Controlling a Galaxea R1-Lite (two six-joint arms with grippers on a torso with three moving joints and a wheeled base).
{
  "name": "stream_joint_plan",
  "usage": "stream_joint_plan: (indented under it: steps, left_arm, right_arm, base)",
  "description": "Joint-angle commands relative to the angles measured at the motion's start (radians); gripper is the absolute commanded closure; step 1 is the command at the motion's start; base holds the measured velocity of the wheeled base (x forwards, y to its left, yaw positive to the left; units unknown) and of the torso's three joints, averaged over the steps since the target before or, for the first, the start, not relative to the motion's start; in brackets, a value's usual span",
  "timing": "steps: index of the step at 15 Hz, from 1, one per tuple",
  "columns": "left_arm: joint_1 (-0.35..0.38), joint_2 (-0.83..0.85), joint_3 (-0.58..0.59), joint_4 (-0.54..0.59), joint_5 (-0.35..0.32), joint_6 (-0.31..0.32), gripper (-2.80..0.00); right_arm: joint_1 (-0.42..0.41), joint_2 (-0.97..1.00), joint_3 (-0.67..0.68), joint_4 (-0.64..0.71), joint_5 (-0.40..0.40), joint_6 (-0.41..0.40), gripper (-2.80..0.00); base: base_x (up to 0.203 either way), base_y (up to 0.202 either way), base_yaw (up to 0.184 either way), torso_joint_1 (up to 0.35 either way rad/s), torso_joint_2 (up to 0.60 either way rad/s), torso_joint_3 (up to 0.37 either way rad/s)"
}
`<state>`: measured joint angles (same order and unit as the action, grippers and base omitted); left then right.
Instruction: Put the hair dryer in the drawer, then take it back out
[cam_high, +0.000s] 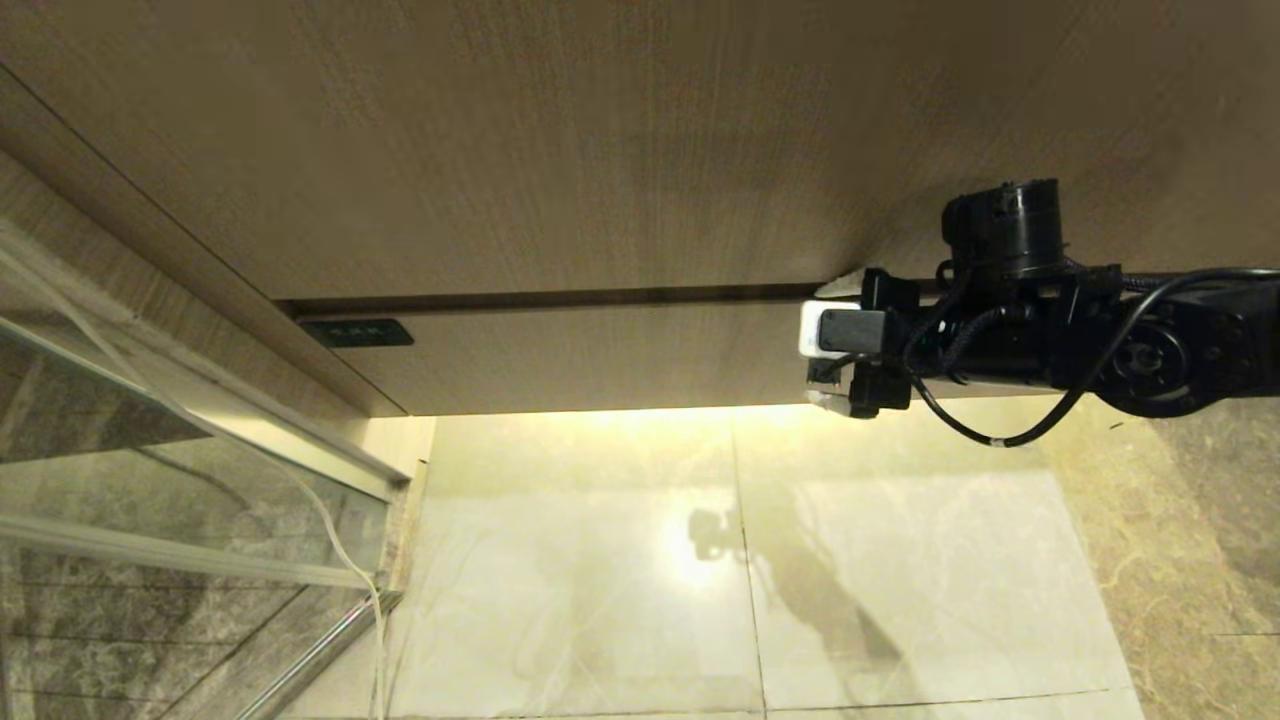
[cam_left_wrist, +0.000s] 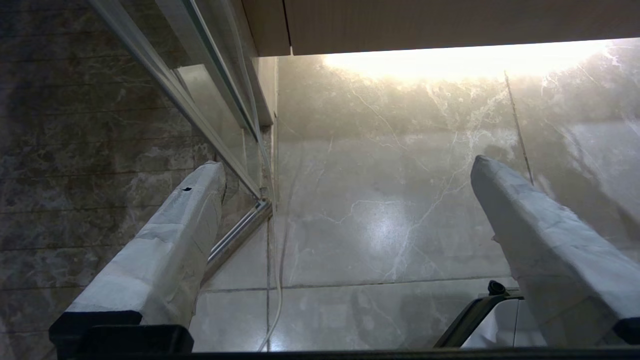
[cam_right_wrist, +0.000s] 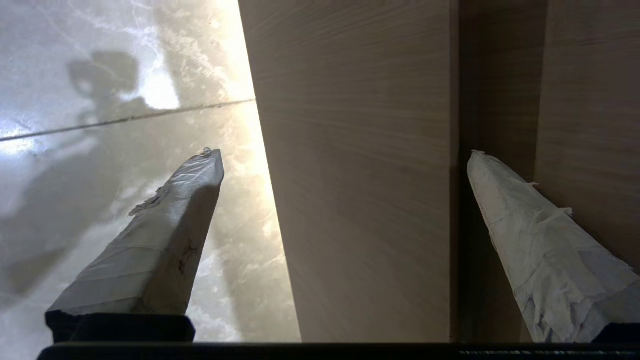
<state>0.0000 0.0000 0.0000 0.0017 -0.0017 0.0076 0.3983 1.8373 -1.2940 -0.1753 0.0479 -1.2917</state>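
- Nearby, counted: two tools, each with two tapering fingers wrapped in creased white tape on black bases.
- Left tool (cam_left_wrist: 345, 165) low over the floor (cam_left_wrist: 375, 225), fingers (cam_left_wrist: 170, 240) spread wide, gripping nothing.
- Beneath it, glossy pale marble tiles with fine white veins and thin dark grout lines; one thin white cord (cam_left_wrist: 277, 300) trailing along the metal track of one glass door (cam_left_wrist: 210, 65).
- Further on, right tool (cam_high: 830, 345) reaching in from the right on a black arm with looped cables, turned sideways, fingers (cam_right_wrist: 165, 240) splayed fully apart, pinching nothing.
- Straddling the right end of the drawer (cam_high: 600, 355): one finger on the floor side of its front, the other by the dark gap (cam_high: 600, 297) above it; contact impossible to tell.
- One drawer, pushed shut under the cabinet, just above the floor: narrow flat front, matte beige wood grain running lengthwise, one small black rectangular mark (cam_high: 357, 333) at its left end.
- Warm light glowing from below its lower edge onto the tiles.
- Farthest, one much taller wood-grain panel (cam_high: 600, 140), same grain, flat and plain.
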Motion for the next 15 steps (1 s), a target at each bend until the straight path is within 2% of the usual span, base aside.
stream_joint_plan:
  steps: [1,6,15]
  left_arm:
    - [0.000,0.000,0.000,0.000,0.000,0.000,-2.80]
    - [0.000,0.000,0.000,0.000,0.000,-0.001,-2.80]
    - [0.000,0.000,0.000,0.000,0.000,-0.001,-2.80]
  right_arm:
    - [0.001,0.014,0.001,-0.021,0.002,-0.008,-2.80]
    - [-0.001,0.039,0.009,-0.078,0.003,-0.008,-2.80]
    - [-0.001,0.068,0.070,-0.074,0.007,-0.022,-2.80]
  base:
    - [0.000,0.000,0.000,0.000,0.00,0.000]
    - [0.000,0.000,0.000,0.000,0.00,0.000]
    - [0.000,0.000,0.000,0.000,0.00,0.000]
